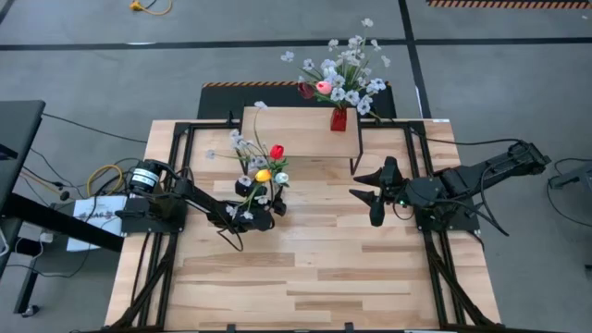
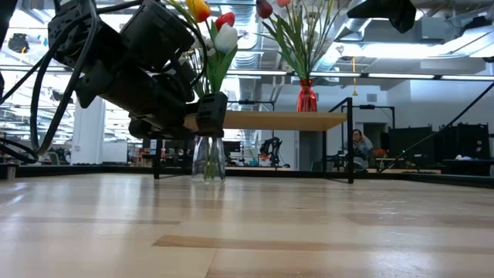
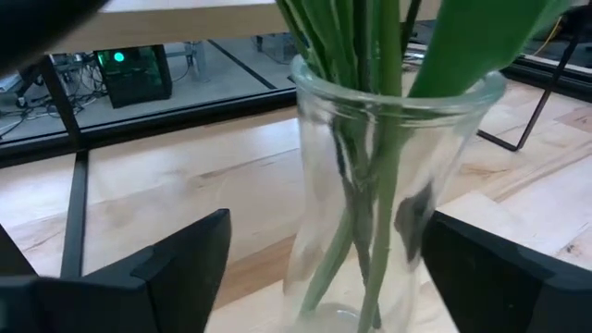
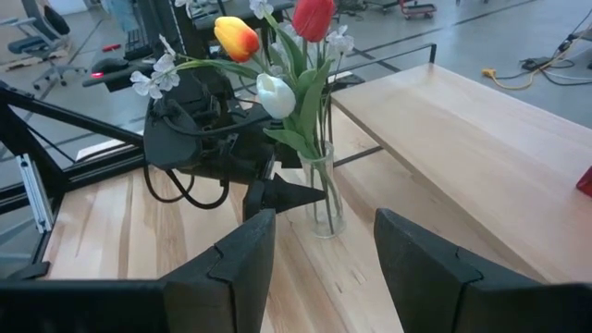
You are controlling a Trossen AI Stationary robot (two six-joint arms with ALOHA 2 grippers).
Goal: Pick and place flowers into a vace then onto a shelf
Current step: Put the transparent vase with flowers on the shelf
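I've got the left gripper [image 3: 314, 268] open around the glass vase [image 1: 264, 202] of flowers [image 1: 266, 165] just near of the shelf [image 1: 301, 129], right gripper [image 1: 375, 196] open and idle; glass looks slick and top-heavy, so I'd clamp the narrow waist.

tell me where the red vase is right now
In the high view the red vase stands on the shelf near its right end, at the table's far edge, holding flowers.

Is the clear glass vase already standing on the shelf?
No, the clear vase stands on the tabletop, in front of the shelf.
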